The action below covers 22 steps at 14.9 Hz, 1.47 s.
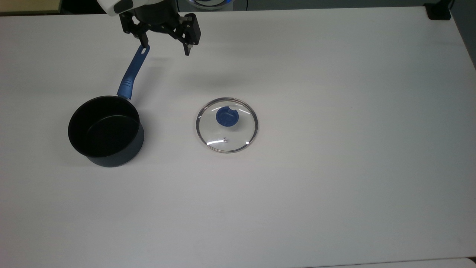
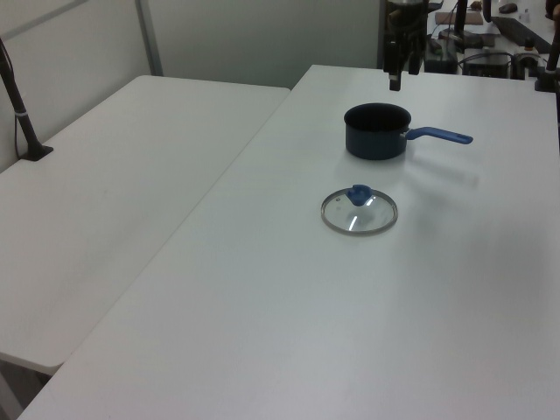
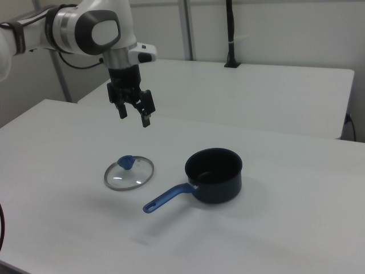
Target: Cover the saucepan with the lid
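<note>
The gripper [image 3: 134, 115] is held high, pointing straight down from the white arm [image 3: 85, 28]. Its fingers [image 1: 187, 49] are spread wide, nothing between them.

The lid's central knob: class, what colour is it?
Blue. The knob sits at the middle of the clear glass lid, shown best in the top view.

A wide white table [image 1: 334, 186] stands in front. Beside it, a second white table [image 2: 114, 175] with a black pole [image 2: 19, 105]. Behind are plain light walls [image 3: 274, 28].
</note>
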Each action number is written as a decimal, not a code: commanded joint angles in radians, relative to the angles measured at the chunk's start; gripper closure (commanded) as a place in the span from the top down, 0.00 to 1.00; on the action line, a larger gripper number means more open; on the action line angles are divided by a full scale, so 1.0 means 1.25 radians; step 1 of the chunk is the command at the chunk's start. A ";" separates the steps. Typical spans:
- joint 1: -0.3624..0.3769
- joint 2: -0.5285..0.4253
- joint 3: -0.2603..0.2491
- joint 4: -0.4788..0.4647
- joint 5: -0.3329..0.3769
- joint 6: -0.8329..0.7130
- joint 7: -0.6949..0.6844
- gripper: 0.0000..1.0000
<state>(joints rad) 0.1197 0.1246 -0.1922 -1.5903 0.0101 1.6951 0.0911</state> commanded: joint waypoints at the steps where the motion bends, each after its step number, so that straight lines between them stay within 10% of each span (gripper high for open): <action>1: -0.012 -0.013 -0.002 0.005 -0.014 -0.011 -0.011 1.00; 22: 0.001 0.085 0.007 -0.010 0.067 0.075 0.003 1.00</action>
<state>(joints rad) 0.1041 0.1884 -0.1868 -1.5853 0.0639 1.7366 0.0887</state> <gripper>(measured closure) 0.000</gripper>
